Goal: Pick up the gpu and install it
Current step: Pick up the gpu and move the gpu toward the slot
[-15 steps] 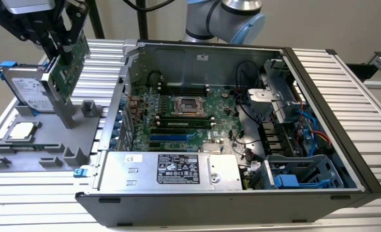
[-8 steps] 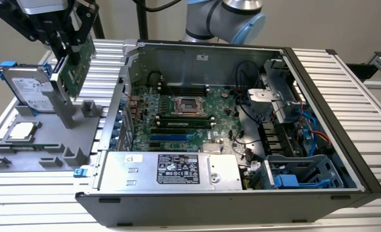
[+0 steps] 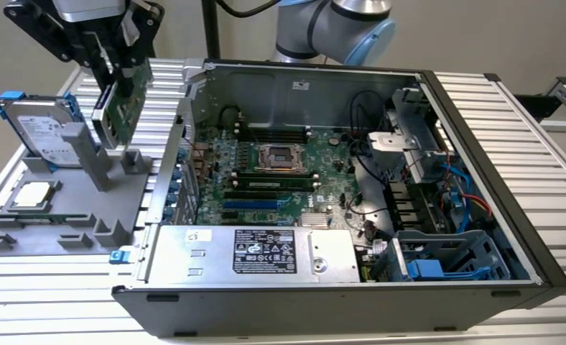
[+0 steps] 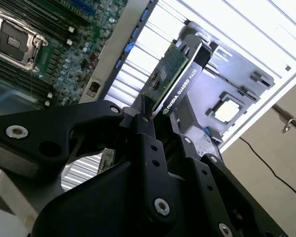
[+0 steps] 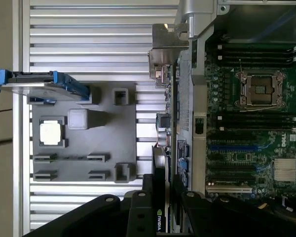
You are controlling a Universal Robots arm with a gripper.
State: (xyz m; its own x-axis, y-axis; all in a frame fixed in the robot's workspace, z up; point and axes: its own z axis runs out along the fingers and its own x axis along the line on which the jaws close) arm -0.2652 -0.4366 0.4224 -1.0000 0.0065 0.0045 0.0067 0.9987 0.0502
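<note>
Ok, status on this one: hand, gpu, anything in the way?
Hand shut on gpu. Card upright over gray holder, outside computer case. Its side wall stands between card and motherboard.

the black two-finger gripper (image 3: 118,70) hangs at the exterior view's upper left below a silver wrist block (image 3: 84,8), fingers pointing down and clamped on the upper edge of the thin green expansion card with black cooler (image 3: 123,108) (the card hangs on edge, slightly tilted). the grey arm with pale blue joint caps (image 3: 345,25) stands at top centre. in the second wrist view the black fingers (image 4: 150,143) press both faces of the card.
</note>
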